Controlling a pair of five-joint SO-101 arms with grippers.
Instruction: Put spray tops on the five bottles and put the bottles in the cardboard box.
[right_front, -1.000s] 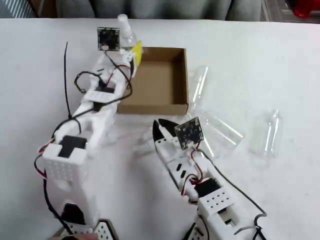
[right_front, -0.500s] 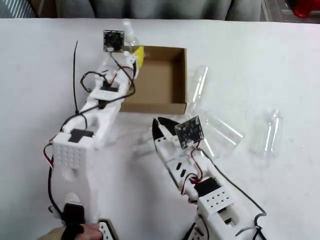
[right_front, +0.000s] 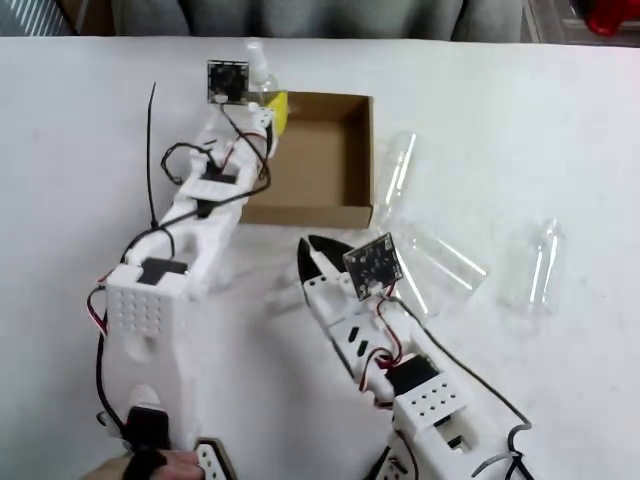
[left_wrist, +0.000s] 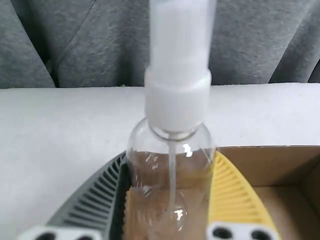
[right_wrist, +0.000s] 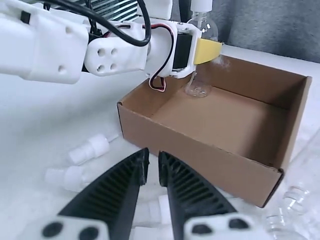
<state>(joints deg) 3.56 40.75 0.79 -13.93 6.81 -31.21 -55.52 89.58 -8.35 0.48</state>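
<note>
Right gripper (right_wrist: 153, 156) has edged left, just off the cardboard box's (right_front: 357, 150) near wall, jaws pressed almost together, empty. Left gripper (left_wrist: 170, 165) unmoved, pinching the spray-topped bottle (right_front: 258, 68) upright at the box's far-left corner.

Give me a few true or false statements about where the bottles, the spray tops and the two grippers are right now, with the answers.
1. The left gripper is shut on a clear plastic bottle that wears a white spray top. True.
2. The brown cardboard box holds three bottles. False: the one bottle at the box is the held one, at a far corner.
3. The right gripper grips a spray top. False: it is shut on nothing, in front of the box.
4. Clear bottles without tops lie on the white table beside the box. True.
5. Loose white spray tops lie on the table in front of the box. True.
</note>
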